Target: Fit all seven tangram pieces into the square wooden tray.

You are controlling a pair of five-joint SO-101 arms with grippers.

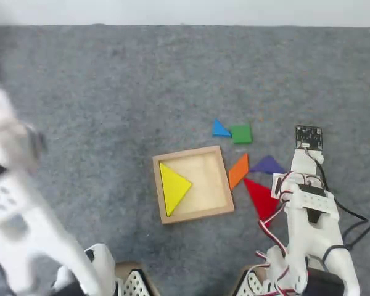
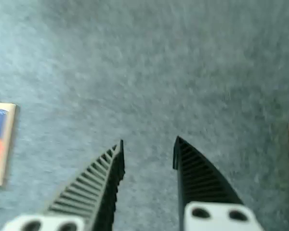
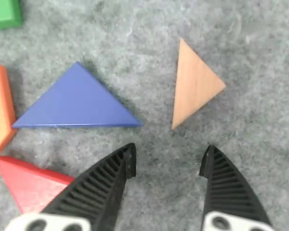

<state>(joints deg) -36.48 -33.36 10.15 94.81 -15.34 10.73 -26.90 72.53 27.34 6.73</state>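
Tangram pieces: judged light, stiff, thin and smooth-faced; lying flat on carpet (image 1: 111,92), so probably best pinched across opposite edges.
Tray (image 1: 188,151): holds one yellow triangle (image 1: 174,187); beside it on the carpet lie an orange piece (image 1: 238,170), red triangle (image 1: 261,197), violet triangle (image 1: 268,164), green square (image 1: 241,134), blue triangle (image 1: 220,129) and bare-wood triangle (image 3: 195,85).
Right gripper (image 3: 169,148): spread, empty, near the bare-wood triangle.
Left gripper (image 2: 149,142): spread, empty, above carpet.
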